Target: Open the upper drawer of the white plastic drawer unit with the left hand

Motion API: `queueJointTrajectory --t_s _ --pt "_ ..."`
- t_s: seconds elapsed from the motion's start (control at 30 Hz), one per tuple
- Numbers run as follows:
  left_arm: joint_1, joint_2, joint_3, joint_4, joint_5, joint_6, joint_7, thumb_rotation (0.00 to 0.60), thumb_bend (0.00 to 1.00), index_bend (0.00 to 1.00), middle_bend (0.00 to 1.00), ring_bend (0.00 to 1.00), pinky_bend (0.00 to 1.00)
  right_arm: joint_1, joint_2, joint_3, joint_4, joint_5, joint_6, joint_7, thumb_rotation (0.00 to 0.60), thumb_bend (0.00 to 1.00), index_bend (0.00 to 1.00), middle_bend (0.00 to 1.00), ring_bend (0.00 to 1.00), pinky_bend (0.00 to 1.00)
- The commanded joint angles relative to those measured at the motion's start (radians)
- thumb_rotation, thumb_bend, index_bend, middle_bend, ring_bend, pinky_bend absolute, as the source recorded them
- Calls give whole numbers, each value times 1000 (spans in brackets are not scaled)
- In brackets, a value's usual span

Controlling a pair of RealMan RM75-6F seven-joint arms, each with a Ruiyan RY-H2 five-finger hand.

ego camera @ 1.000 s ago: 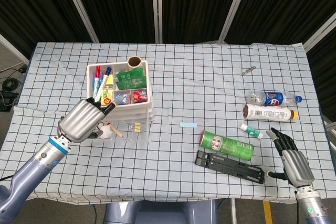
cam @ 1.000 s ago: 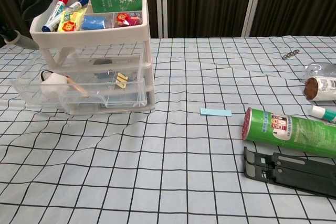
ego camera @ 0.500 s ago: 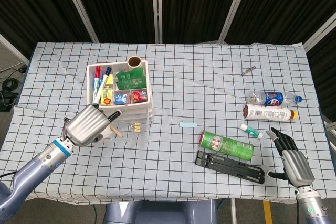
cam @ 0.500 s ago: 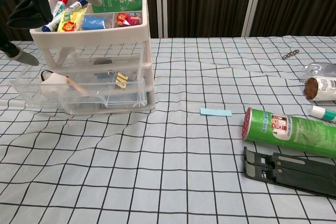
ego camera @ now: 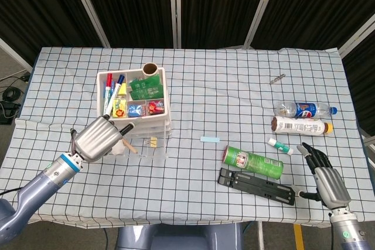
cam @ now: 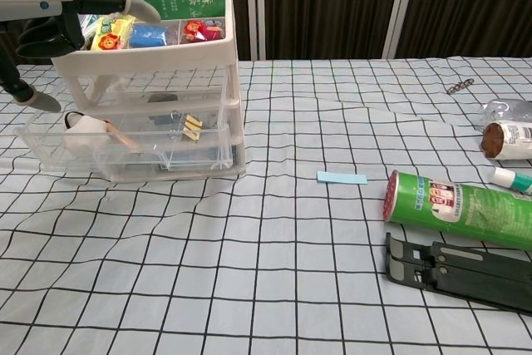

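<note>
now the left hand (ego camera: 98, 137) sits in front of the white plastic drawer unit (ego camera: 136, 105), lower and nearer the robot than it was a second ago, when it was up against the unit's front. in the chest view it is at the top left, where it already was a second ago, with one finger (cam: 116, 7) stretched out level across the front of the open top tray. the other fingers look loosely curled, and nothing seems to be held; whether any finger touches the unit cannot be told from either view.

the unit stands on the checked tablecloth (ego camera: 234, 98), left of centre, with markers and packets in its top tray. a clear drawer (cam: 125, 145) low in the stack is pulled well out, holding a white cup and some clips. right below the tray is an open gap, with the pulled-out drawer under it. the hand's drop and retreat read as a re-aim, so a fresh reach down to the open clear drawer seems to be what comes next.

the right hand (ego camera: 326, 175) rests near the table's right edge with fingers spread, holding nothing, beside a black stand (ego camera: 256, 186) and a green can (ego camera: 253, 163).
</note>
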Motion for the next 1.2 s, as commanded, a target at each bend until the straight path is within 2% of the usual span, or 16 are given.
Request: queueJointTrajectory --t_s 0.03,0.37,0.73,0.97,1.2 --pt "-2 -6 7 16 8 -7 19 600 0 37 825 717 602 0 0 1 0 1 1 1 600 111 14 0 0 0" --pt "-13 -3 19 29 -14 -52 27 600 0 38 825 718 602 0 -4 0 3 1 0 -2 600 111 15 0 0 0" --pt "-32 -41 24 59 -51 -91 67 600 0 37 825 717 602 3 -8 4 11 10 -7 -1 600 111 17 0 0 0" --pt "-34 -60 28 65 -45 -80 102 600 0 37 825 717 602 2 -8 4 11 8 -4 2 600 111 17 0 0 0" --pt "-22 -89 32 96 13 -26 110 600 0 37 825 717 602 2 -6 3 8 4 -1 7 600 111 17 0 0 0"
